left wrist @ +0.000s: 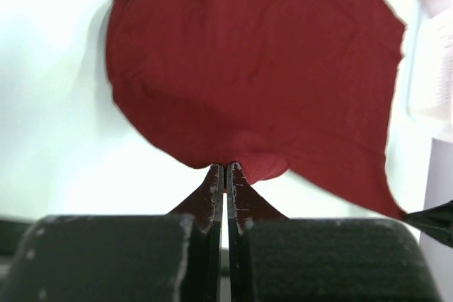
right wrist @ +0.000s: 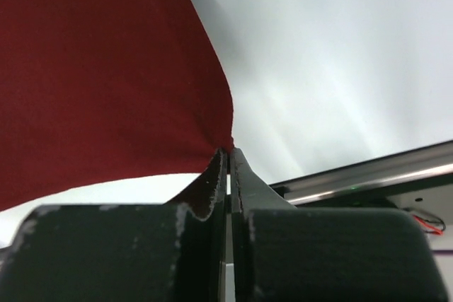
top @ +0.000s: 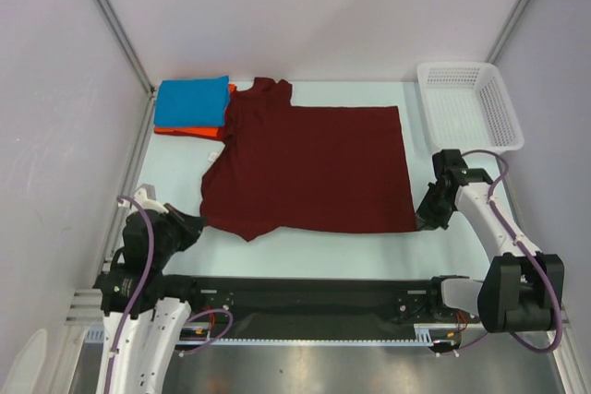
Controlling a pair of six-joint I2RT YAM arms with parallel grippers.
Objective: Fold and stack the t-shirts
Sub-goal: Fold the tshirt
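Observation:
A dark maroon t-shirt [top: 314, 168] lies spread flat across the middle of the table, collar toward the far left. My left gripper [top: 199, 222] is at its near left edge, and in the left wrist view its jaws [left wrist: 225, 169] are shut on the maroon cloth [left wrist: 248, 68]. My right gripper [top: 427, 220] is at the near right corner. In the right wrist view that corner of the cloth [right wrist: 106, 68] runs into its shut jaws [right wrist: 230, 152]. A folded bright blue t-shirt [top: 191, 101] rests on a folded orange-red one [top: 189, 130] at the far left, touching the maroon shirt's sleeve.
A white mesh basket [top: 466, 103] stands at the far right, just beyond my right arm. Grey walls with metal posts close in the table [top: 305, 251] on three sides. A black rail runs along the near edge between the arm bases.

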